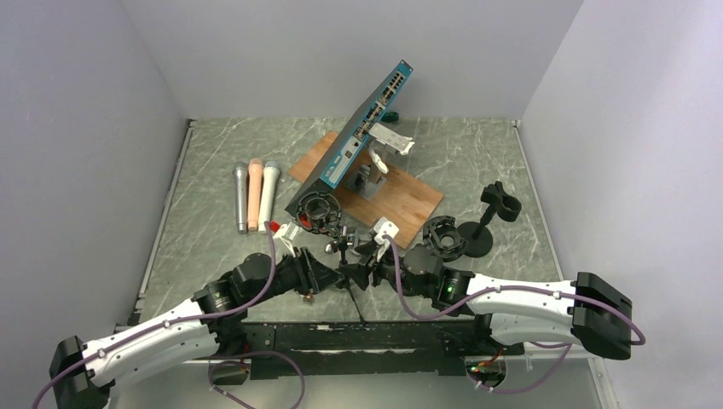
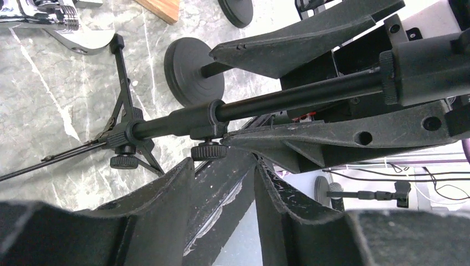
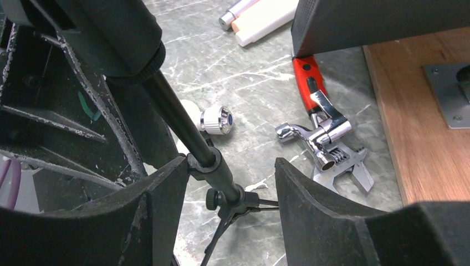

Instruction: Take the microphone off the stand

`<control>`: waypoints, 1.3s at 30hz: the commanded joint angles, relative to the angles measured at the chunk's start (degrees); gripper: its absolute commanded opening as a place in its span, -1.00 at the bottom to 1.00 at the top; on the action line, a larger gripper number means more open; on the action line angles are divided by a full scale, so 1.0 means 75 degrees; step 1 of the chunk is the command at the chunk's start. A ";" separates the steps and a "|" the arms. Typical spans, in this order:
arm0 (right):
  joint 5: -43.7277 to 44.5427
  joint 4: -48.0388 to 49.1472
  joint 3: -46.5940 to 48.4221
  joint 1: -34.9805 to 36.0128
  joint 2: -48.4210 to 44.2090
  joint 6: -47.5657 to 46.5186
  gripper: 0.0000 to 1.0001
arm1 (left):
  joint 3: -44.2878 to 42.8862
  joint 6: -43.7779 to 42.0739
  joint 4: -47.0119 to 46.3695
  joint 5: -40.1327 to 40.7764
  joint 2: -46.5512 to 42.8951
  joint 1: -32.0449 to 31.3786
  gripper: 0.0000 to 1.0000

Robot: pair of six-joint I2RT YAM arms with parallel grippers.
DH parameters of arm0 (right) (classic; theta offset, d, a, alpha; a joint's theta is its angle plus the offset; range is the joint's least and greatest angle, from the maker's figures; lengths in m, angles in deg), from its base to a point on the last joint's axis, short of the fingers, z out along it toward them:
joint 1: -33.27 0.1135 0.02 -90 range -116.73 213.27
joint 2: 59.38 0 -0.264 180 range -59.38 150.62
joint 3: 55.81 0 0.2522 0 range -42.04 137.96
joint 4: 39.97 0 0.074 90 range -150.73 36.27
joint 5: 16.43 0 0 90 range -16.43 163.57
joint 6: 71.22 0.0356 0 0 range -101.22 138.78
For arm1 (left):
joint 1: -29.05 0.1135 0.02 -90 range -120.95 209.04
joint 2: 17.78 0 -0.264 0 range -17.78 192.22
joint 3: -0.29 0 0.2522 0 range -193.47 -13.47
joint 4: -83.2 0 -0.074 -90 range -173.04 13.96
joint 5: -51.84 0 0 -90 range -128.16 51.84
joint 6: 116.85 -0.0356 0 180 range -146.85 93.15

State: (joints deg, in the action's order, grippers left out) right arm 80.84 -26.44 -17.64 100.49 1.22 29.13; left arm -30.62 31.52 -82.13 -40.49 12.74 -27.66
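Right gripper (image 3: 230,163) is straddling the stand (image 2: 172,122) with jaws apart; left gripper (image 2: 224,163) is hanging open, empty.
Unclamped, the stand is risking tipping once the microphone (image 2: 432,69) gets tugged.

3 microphones (image 1: 256,194) lie side by side on the marble surface (image 1: 511,162), left of a tilted network switch (image 1: 358,128) propped over a wooden board (image 1: 409,200). Near the bases, the left tool (image 1: 328,277) and the right tool (image 1: 373,268) meet at a small stand (image 1: 343,244).

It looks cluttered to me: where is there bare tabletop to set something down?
Bare marble lies between the three microphones and the left wall, and in the far right corner beyond the wooden board. The near middle, around the small stand, is crowded.
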 commanded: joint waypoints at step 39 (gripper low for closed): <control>0.1135 0.0119 0.1361 0.0495 0.0697 -0.0106 -0.05 | 0.1170 0.0991 -0.3300 -0.1291 0.0875 0.1065 -0.46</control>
State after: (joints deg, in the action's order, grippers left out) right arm 88.14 -29.59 -10.10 103.75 5.90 29.98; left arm -24.87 34.39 -97.37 -45.91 18.42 -22.20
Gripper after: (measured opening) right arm 0.522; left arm 0.309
